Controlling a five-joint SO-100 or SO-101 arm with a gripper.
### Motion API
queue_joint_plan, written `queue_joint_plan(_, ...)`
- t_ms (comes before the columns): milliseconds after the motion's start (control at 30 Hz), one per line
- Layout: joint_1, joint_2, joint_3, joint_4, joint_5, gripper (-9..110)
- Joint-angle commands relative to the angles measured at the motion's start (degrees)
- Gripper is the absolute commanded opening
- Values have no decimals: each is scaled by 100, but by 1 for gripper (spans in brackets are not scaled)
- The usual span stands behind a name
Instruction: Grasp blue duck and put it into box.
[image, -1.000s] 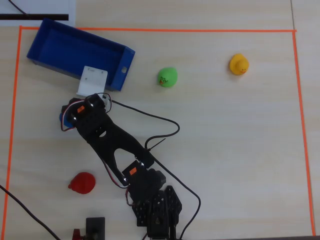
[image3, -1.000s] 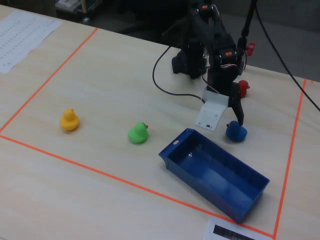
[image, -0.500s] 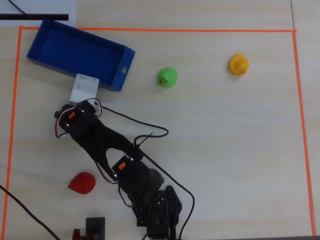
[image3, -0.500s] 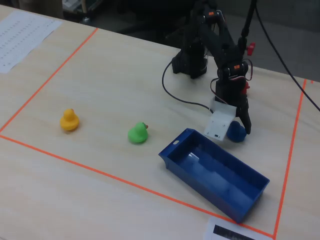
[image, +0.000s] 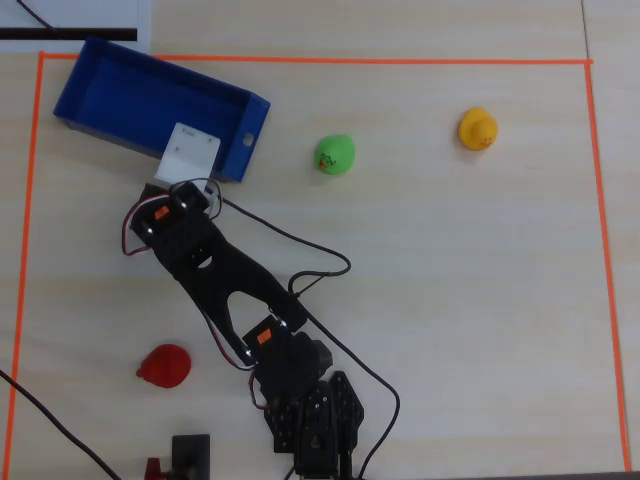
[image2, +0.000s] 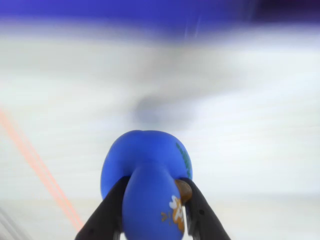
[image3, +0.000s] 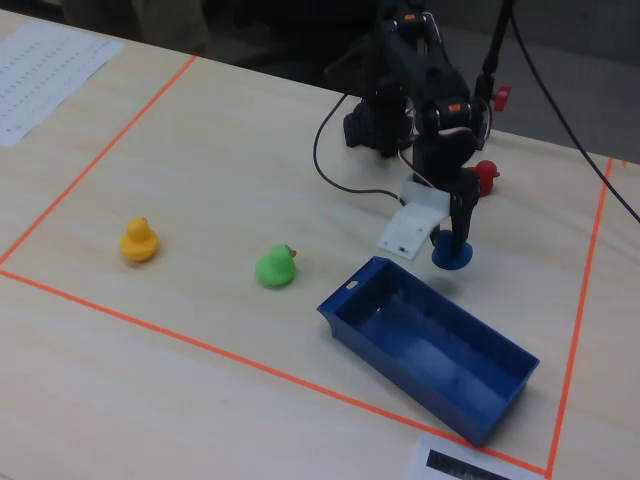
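Blue rubber duck (image2: 145, 170), small and rounded w/ orange beak mark, sits clamped between the two dark fingers (image2: 107, 215) of the gripper (image3: 455, 245), jaws closed snug on its sides. Wrist view shows it lifted, w/ blurred pale tabletop behind and a blue band along the top edge. In fixed view the duck (image3: 452, 252) hangs just beside the near corner of the dark blue rectangular plastic box (image3: 350, 310), outside its walls, not touching. Overhead, arm covers the duck; box (image: 110, 95) lies top left. Green duck (image: 335, 154), yellow duck (image: 478, 129) and red duck (image: 165, 366) sit well apart on the wooden table (image: 450, 300).
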Motion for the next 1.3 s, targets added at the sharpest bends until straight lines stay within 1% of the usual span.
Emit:
queue_joint_plan(0, 686, 413, -2021, 993, 62, 0)
queue_joint_plan(100, 1072, -53, -3085, 1318, 18, 0)
queue_joint_plan(267, 1266, -976, -3234, 677, 53, 0)
queue_joint_plan(400, 1178, -1846, -3806, 475, 53, 6)
queue_joint_plan(433, 1134, -2092, -4043, 536, 53, 9)
queue_joint_plan(600, 1081, -3094, -5106, 888, 35, 36)
queue_joint_plan(633, 1099, -3146, -5203, 958, 26, 39)
queue_joint_plan(667, 1116, -3138, -5247, 1046, 0, 39)
queue_joint_plan(733, 1160, -2874, -5221, 1248, -70, 30)
queue_joint_plan(767, 1187, -2610, -5203, 1389, -79, 23)
queue_joint_plan(800, 1204, -2241, -5089, 1529, -105, 10)
queue_joint_plan(833, 1187, -1758, -4799, 1635, -246, 0)
queue_joint_plan(900, 1055, -360, -3472, 1573, -589, 0)
queue_joint_plan(1000, 782, 2074, -413, 738, -1107, 0)
queue_joint_plan(1100, 677, 3929, 1978, 202, -1362, 0)
queue_joint_plan(1200, 1081, 5511, 3955, -492, -1731, 0)
queue_joint_plan(1267, 1424, 6284, 4904, -580, -1942, 0)
